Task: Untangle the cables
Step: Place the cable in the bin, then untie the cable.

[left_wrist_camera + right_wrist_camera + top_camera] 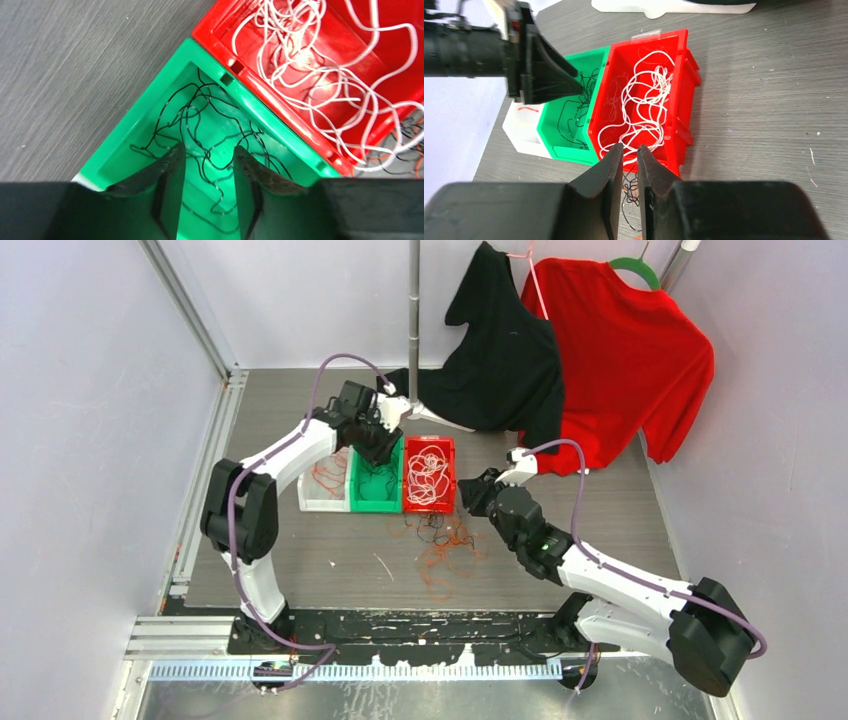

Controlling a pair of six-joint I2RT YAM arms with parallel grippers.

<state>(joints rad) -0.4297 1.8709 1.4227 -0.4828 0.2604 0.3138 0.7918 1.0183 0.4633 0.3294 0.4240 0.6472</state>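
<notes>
Grey woodgrain tabletop (340, 550); thin white cables (428, 472) coil in red bin (428, 507).

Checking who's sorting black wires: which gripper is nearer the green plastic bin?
Left. The left gripper hangs directly over the green plastic bin; the right gripper is off past the neighbouring red plastic bin.

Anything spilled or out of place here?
Yes. A tangle of orange and black cables lies loose on the table just in front of the red bin, outside every bin, while the white cables lie inside it.
</notes>
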